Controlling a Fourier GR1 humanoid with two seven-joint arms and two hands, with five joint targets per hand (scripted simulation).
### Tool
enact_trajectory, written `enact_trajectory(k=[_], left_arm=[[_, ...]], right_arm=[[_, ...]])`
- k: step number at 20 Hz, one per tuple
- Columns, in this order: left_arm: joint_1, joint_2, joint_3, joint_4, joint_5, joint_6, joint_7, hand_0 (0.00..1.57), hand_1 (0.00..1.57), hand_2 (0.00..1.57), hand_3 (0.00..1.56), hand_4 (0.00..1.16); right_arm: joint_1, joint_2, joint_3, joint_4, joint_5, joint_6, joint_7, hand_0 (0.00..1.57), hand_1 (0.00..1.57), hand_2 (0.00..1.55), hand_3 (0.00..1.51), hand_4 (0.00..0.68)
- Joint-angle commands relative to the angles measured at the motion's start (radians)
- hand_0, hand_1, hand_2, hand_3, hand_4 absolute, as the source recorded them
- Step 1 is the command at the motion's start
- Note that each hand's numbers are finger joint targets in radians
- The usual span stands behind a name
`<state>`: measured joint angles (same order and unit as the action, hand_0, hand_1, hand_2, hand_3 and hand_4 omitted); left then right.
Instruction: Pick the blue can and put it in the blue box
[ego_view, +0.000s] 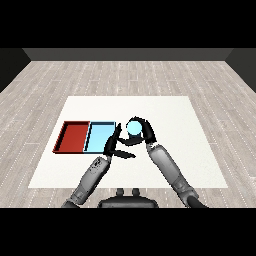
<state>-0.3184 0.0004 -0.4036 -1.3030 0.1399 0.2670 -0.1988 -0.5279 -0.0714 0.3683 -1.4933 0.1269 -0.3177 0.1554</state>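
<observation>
A white table (165, 150) is seen in the middle of the frame, set on a floor of grey wooden planks (125, 75) that reaches to a dark wall at the top. Two shallow trays are laid directly on the table's left part, side by side and touching along one edge. The red tray (71, 137) is placed further left, near the table's left edge; the light blue tray (98, 136) is placed to its right, toward the centre of the frame.
</observation>
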Motion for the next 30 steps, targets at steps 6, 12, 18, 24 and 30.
enact_trajectory(k=[6, 12, 18, 24, 30], left_arm=[[0.066, 0.0, -0.074, 0.011, -0.001, 0.048, -0.029, 0.0, 0.0, 0.0, 0.0, 0.0], [-0.121, 0.0, -0.066, 0.092, 0.09, 0.079, 0.026, 0.0, 0.0, 0.0, 0.0, 0.0], [-0.058, 0.004, -0.037, 0.058, 0.079, -0.006, -0.023, 0.0, 0.0, 0.0, 0.0, 0.0], [-0.16, 0.0, -0.054, 0.172, 0.145, 0.086, -0.067, 0.0, 0.0, 0.0, 0.0, 0.0], [-0.136, 0.0, -0.138, 0.124, 0.198, 0.178, -0.04, 1.57, 1.57, 1.57, 1.55, 1.14]], right_arm=[[0.054, 0.039, -0.038, -0.004, 0.051, 0.07, -0.026, 1.49, 1.49, 1.46, 1.38, 0.57], [0.088, 0.071, 0.002, -0.061, 0.115, 0.074, 0.007, 1.5, 1.5, 1.46, 1.38, 0.544], [0.028, 0.071, 0.1, -0.068, 0.065, -0.007, 0.052, 1.49, 1.49, 1.45, 1.38, 0.55], [-0.005, 0.071, 0.085, -0.002, 0.024, -0.014, 0.016, 1.5, 1.5, 1.46, 1.39, 0.576], [0.028, 0.071, 0.063, 0.04, 0.016, 0.008, -0.062, 1.53, 1.53, 1.47, 1.38, 0.569]])
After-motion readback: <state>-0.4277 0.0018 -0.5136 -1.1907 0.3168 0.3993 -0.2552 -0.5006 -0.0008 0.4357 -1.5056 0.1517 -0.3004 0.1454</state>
